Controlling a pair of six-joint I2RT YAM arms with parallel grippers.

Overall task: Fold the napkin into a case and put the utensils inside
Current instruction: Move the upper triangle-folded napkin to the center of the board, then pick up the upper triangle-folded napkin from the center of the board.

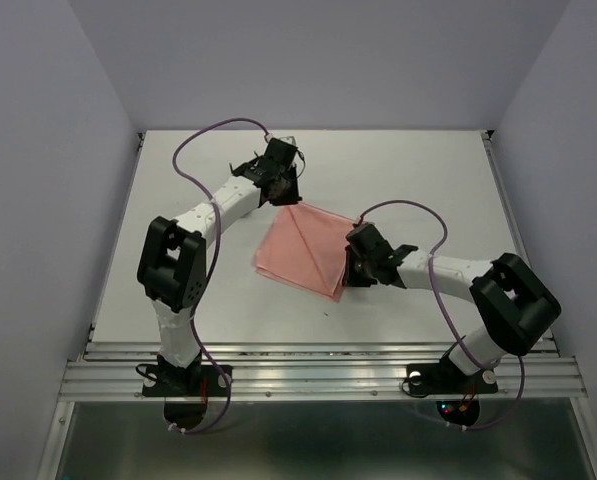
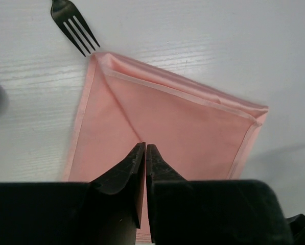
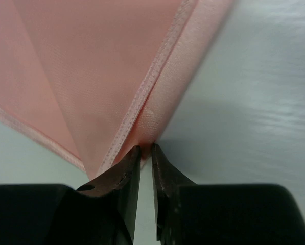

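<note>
**Right Arm Pinches Pink Napkin Mid-Fold, Fork Waits Outside**

Seen from overhead, the napkin lies flat at the middle of the table. It is already doubled over, with a diagonal crease across it, and looks too broad to serve as a case. The left gripper sits at the cloth's 12 o'clock corner, its jaws raised above the cloth and just opening, with nothing caught between them. The right gripper is at the 4 o'clock edge, its jaws all but closed on a hemmed corner.

In the left wrist view, the fork lies just off the napkin's 11 o'clock corner, outside the cloth. The spoon cannot be made out.

Folding appears to be the step in hand. The next move likely calls for the right gripper to let go and back away, leaving the layers in place and clear of the fork.
</note>
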